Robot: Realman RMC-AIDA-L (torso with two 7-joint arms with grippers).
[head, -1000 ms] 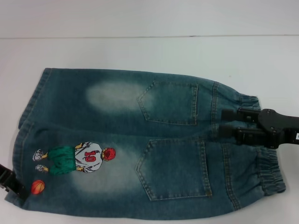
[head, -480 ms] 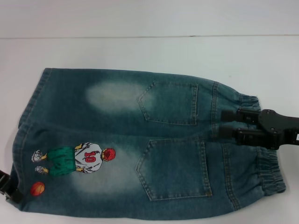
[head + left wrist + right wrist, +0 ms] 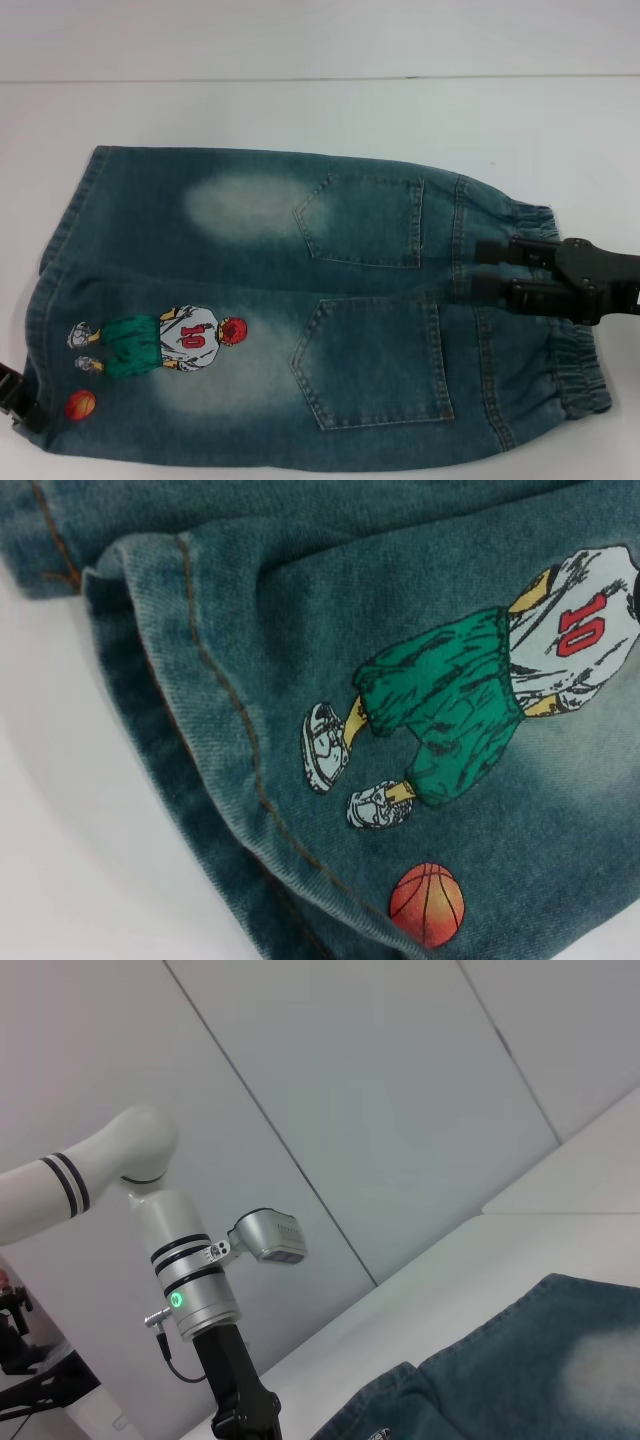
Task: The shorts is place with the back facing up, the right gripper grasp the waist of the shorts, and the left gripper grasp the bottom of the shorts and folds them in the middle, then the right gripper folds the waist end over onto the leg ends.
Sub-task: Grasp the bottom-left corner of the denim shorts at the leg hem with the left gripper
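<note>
Right end effector (image 3: 482, 268) spread over shorts (image 3: 300, 310) waistband; left end effector (image 3: 18, 400) closed on hem.

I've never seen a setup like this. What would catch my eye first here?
The blue faded-wash denim shorts spread flat across the white table, pockets up. Next, the cartoon basketball player numbered 10 and orange ball near the leg hems on the robot's left. The black right gripper sits open over the puckered waistband; the left gripper is closed on the hem corner.

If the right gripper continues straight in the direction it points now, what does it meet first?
The right gripper points toward the robot's left, over the waist of the shorts. Going on, it would likely head across the denim between the two back pockets; its height above the cloth is unclear, so whether it would meet it can't be told.
</note>
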